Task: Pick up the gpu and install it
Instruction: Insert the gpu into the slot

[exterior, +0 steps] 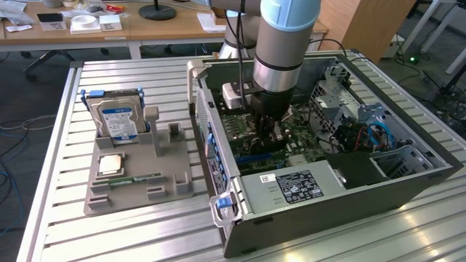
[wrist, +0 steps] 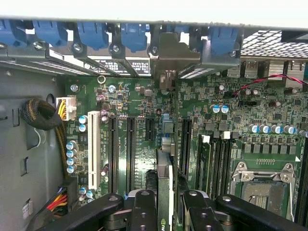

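I am watching the arm [exterior: 284, 49] reaching down into the open computer case [exterior: 328, 218], which is lying on its side on the slatted metal table [exterior: 145, 76], toward the exterior view's right edge of it. The gripper [exterior: 266, 136] is hanging low over the motherboard [wrist: 144, 96], roughly mid-case, just beyond the power supply [exterior: 295, 186] with its white label. In the wrist view I am seeing the jaws clamped on the gpu [wrist: 163, 173]: the thin card is standing on edge between the two black fingers [wrist: 144, 207], running in line with the long expansion slots. It is sitting between two black slots, well apart from the white slot [wrist: 94, 149] on one side and the CPU socket [wrist: 262, 185] on the other. I cannot tell whether its lower edge is seated in a slot or only touching the board. Past the card, a row of blue retaining clips [wrist: 132, 36] is lining the case's rear wall. Near the table's edge at the exterior view's left, a grey holder [exterior: 138, 188] is carrying the other parts: a silver hard drive [exterior: 117, 121] with a blue label standing upright at its far end, a square silver chip [exterior: 109, 164] lying flat in front of that, and a slim green memory stick [exterior: 136, 179] lying just beside the chip, toward the near end.
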`<state>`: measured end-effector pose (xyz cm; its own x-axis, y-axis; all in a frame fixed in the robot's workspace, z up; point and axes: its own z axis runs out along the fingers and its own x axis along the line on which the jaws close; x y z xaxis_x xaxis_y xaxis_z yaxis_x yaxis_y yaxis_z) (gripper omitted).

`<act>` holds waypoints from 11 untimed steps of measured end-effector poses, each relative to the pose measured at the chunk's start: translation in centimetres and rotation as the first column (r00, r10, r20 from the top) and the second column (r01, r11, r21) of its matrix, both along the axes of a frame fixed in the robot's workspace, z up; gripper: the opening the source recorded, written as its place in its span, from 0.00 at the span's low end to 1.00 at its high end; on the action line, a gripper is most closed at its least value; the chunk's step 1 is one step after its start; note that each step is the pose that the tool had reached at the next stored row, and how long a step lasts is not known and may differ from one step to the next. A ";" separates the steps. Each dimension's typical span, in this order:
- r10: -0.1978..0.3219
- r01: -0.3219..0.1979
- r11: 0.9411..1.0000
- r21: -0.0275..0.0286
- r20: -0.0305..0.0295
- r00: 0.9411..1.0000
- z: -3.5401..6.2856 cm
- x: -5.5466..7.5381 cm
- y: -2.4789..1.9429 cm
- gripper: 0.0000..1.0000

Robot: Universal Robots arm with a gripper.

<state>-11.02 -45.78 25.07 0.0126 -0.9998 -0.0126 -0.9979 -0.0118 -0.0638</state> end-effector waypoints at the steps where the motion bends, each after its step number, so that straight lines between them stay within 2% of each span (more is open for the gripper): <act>1: 0.000 0.000 1.000 0.000 0.000 1.000 0.00 0.0 0.00 0.26; 11: 0.000 0.000 1.000 0.000 -0.001 1.000 -0.14 0.0 0.00 0.26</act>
<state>-11.02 -45.79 24.93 0.0127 -0.9998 -0.0125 -0.9979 -0.0118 -0.0632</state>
